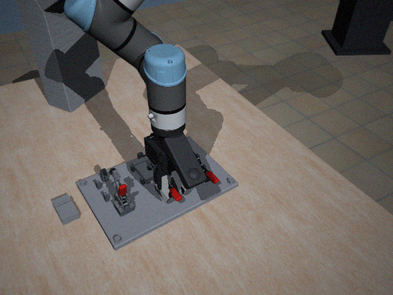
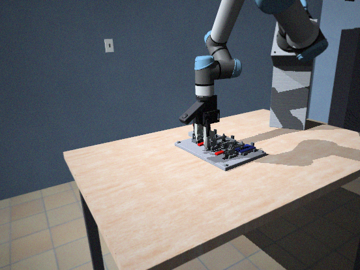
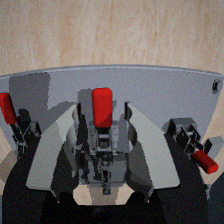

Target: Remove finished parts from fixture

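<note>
gripper (image 1: 175,195) (image 2: 201,144) (image 3: 102,103): sitting part-open, holding nothing | red middle handle (image 1: 175,194) (image 2: 200,143) (image 3: 102,107): lying between fingertips, long axis running 12-to-6 in wrist view | remaining slotted part (image 1: 143,169): sitting in fixture, 10 o'clock of fingertips from above (I'm judging; slot unclear)

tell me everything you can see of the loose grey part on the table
The loose grey part is a small, plain, matt block, roughly rectangular, perhaps metal. A narrow line or slot crosses its top near one end. It lies flat on the table, beside the fixture plate with a gap between them, and neither clamp nor gripper touches it.
</note>
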